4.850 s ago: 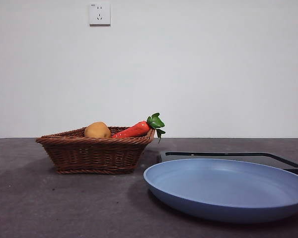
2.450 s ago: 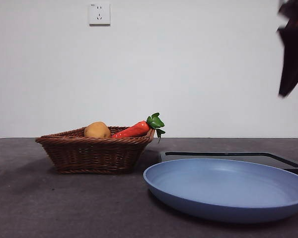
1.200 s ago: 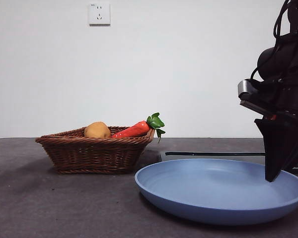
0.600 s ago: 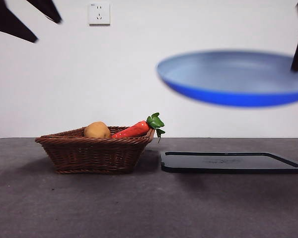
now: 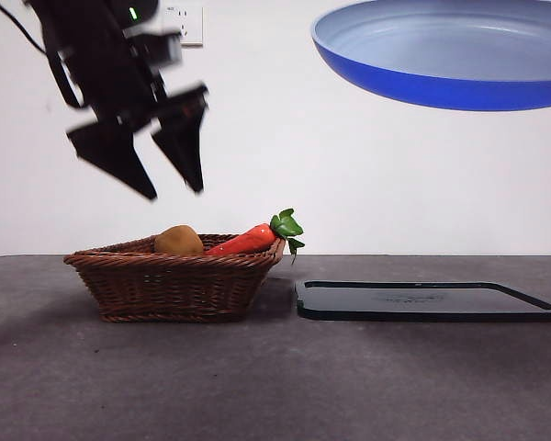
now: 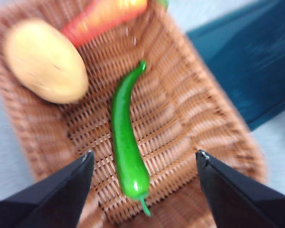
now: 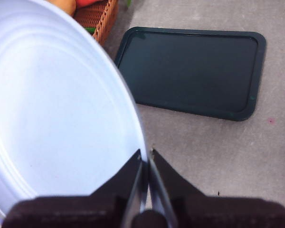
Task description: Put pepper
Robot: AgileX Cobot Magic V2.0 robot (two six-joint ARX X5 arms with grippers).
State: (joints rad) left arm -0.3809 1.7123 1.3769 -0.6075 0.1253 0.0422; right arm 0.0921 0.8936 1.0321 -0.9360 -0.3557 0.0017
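The green pepper [image 6: 127,153] lies on the floor of the wicker basket [image 6: 190,118], beside a potato [image 6: 45,61] and a carrot [image 6: 104,14]. In the front view the basket [image 5: 174,285] hides the pepper; only the potato [image 5: 179,241] and carrot [image 5: 257,238] show above its rim. My left gripper [image 5: 170,188] [image 6: 143,164] hangs open above the basket, its jaws on either side of the pepper in the left wrist view. My right gripper [image 7: 146,159] is shut on the rim of a blue plate [image 7: 52,118] and holds it high at the top right [image 5: 450,55].
A dark flat tray [image 5: 422,299] lies on the grey table to the right of the basket, also seen in the right wrist view [image 7: 194,71]. A wall socket [image 5: 185,20] is on the white wall behind.
The right gripper took the blue plate by its rim and lifted it off the table to the top right. The left gripper came down from the top left to above the basket.
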